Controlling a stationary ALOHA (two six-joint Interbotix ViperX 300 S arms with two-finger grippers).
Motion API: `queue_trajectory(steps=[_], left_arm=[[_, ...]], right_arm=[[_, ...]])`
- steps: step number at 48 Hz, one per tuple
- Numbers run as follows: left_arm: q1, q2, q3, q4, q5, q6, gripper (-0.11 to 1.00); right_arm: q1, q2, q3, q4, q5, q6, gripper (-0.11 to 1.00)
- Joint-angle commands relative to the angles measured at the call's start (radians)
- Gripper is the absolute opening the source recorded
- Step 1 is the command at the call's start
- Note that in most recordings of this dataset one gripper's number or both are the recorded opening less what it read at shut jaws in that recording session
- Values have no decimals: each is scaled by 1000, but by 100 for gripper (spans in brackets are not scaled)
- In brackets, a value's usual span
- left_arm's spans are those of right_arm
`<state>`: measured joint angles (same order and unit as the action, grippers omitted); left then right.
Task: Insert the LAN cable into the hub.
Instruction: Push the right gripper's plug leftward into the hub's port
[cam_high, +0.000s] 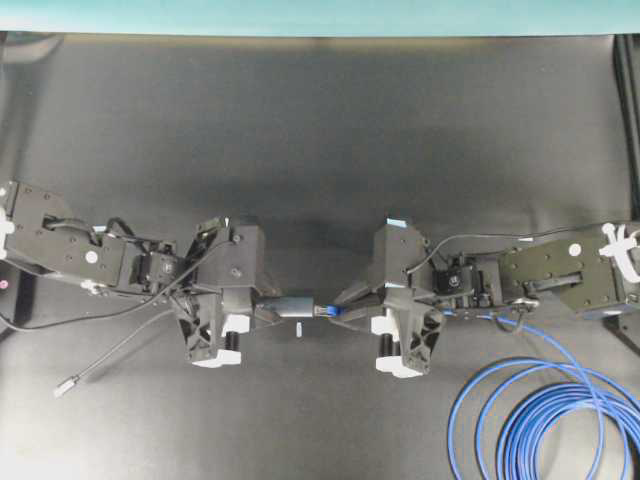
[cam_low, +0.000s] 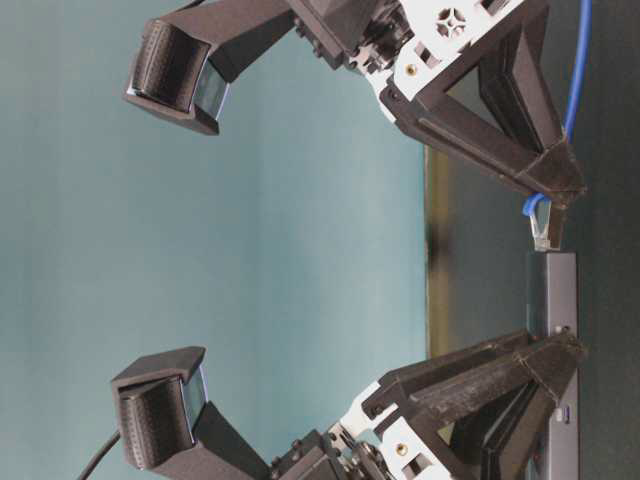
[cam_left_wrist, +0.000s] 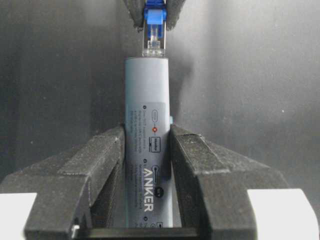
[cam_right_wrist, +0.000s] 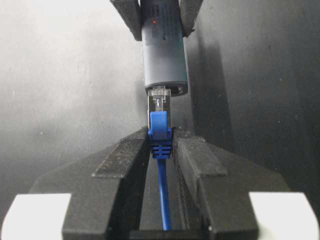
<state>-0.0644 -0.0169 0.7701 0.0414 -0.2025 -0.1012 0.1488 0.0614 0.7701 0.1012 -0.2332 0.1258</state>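
Grippers meet at the middle of your overhead view, over the dark table (cam_high: 300, 130). Your left gripper (cam_high: 262, 310) reaches toward 3 o'clock and is clamped on the hub (cam_high: 290, 305), its fingers (cam_left_wrist: 102, 160) pressed to both long sides of the grey bar. From the left wrist you see the hub running toward 12 o'clock between the pads, its label side up and its far end at the clear plug.

Your right gripper (cam_high: 345, 300) points toward 9 o'clock and is closed narrowly on the LAN cable (cam_high: 520, 400), pinching the blue boot just behind the clear plug (cam_right_wrist: 160, 102). From the right wrist, the plug sticks out toward 12 o'clock and its tip is at the end face of the hub, at the port opening; how far it has gone in you cannot tell. The table-level view shows the plug's tip right at the hub's end, with most of the clear body still outside.

Behind the right gripper the blue cable trails toward 3 o'clock and drops into a large loose coil at about 5 o'clock of the overhead view. The hub's thin dark cord (cam_high: 120, 355) runs off toward 8 o'clock, ending in a small silver plug (cam_high: 66, 384) lying on the table.
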Motion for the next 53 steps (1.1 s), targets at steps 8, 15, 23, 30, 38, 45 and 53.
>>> queue_trajectory(steps=[8, 15, 23, 30, 38, 45, 53], left_arm=[[-2, -5, -26, 5, -21, 31, 28], [-3, -5, -28, 3, -17, 34, 28], [-3, 2, -37, 5, 15, 38, 28], [-3, 11, -54, 5, 44, 44, 28], [-5, 14, -54, 5, 72, 55, 28], [-2, 20, -64, 5, 72, 58, 28], [2, 31, -81, 5, 72, 58, 28]], right_arm=[[-5, -2, -14, -3, 9, -9, 13], [-6, -2, -15, -2, 41, -9, 13], [-6, 3, -23, -2, 58, -9, 13], [-14, 6, -34, -3, 58, -12, 13], [-17, 6, -34, -3, 60, -17, 13], [-17, 11, -40, -3, 60, -17, 13], [-18, 20, -60, -3, 78, -17, 13]])
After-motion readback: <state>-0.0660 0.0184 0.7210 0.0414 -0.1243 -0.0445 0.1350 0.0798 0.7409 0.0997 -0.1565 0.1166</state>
